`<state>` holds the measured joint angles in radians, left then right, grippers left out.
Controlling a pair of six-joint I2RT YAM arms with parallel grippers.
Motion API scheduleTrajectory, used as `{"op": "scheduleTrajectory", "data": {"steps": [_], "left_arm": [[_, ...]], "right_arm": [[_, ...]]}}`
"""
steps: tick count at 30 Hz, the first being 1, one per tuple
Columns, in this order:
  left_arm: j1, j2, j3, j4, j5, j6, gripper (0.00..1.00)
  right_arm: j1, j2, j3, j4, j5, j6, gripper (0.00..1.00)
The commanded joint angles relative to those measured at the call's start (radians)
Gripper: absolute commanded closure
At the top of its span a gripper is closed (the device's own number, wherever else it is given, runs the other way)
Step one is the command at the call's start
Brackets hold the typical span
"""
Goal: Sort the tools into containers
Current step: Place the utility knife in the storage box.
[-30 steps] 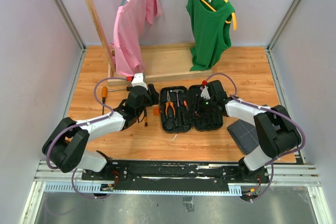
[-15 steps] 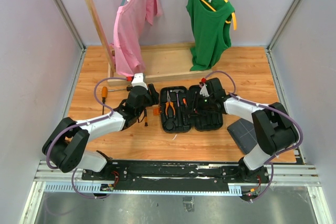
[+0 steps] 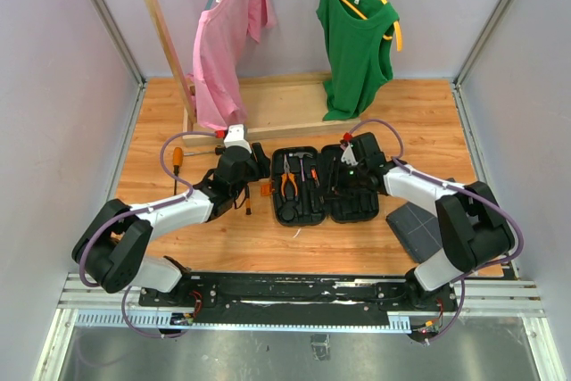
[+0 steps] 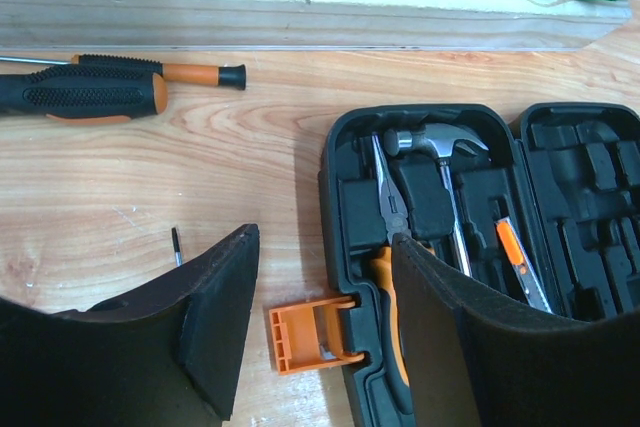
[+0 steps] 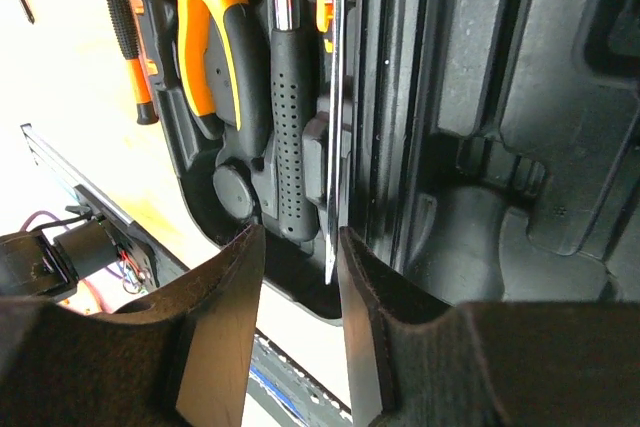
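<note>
A: Start at the near edge. Count?

B: Two arms, bases on the rail at the bottom of the top view. One dark grey tray point(image 3: 416, 226) lies flat at lower right on the desk point(image 3: 223, 238). One black tool case point(image 3: 357, 211) lies open mid-frame, its two halves side by side. An orange latch point(image 4: 305, 337) sticks out from its left wall.

A: Contents?

B: Left half holds one hammer point(image 4: 437, 142), one pair of orange-handled pliers point(image 4: 387, 212) and one small orange-handled tool point(image 4: 515, 259), kind unclear. Each lies in a moulded slot. Right half shows moulded slots. A thin silver strip point(image 5: 335, 127) runs along the hinge line.

A: Fingers?

B: Left fingers point(image 4: 215, 327) are well apart with nothing between them, hovering at the case's left wall over the latch. Right fingers point(image 5: 215, 337) are a narrow gap apart above the hinge. The strip's end shows in that gap, hard by one finger, with light between it and the other.

A: Loose tools?

B: Two screwdrivers at upper left of the left wrist view, a thick black-and-orange screwdriver point(image 4: 85, 95) and a thin screwdriver point(image 4: 165, 71) just behind it. A third, a small screwdriver point(image 5: 130, 47), lies on the desk just outside the left half. One tiny dark bit point(image 4: 176, 244) is near the left fingers.

A: Beyond?

B: Desk of light wood planks. One wooden rack point(image 3: 268, 118) at the far side carries two garments, a pink shirt point(image 3: 227, 33) and a green tank top point(image 3: 355, 37). Pale walls on three sides.
</note>
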<state>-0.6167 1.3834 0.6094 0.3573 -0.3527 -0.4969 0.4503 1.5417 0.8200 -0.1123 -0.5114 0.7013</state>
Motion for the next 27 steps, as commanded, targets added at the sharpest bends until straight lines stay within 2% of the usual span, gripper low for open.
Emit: {"op": "scheduleTrajectory", "data": {"steps": [1,9,17,27], "left_arm": [[0.005,0.008,0.014,0.017,-0.001,0.008,0.41],[0.005,0.008,0.015,0.015,-0.002,0.008,0.41],[0.005,0.014,0.02,0.012,-0.002,0.009,0.41],[0.005,0.01,0.023,0.002,-0.012,0.009,0.41]], "right_arm": [[0.028,0.012,0.028,-0.028,-0.001,-0.023,0.63],[0.039,0.007,0.038,-0.049,0.053,-0.036,0.62],[0.061,-0.056,0.079,-0.132,0.239,-0.127,0.66],[0.209,0.086,0.295,-0.271,0.472,-0.238,0.75]]}}
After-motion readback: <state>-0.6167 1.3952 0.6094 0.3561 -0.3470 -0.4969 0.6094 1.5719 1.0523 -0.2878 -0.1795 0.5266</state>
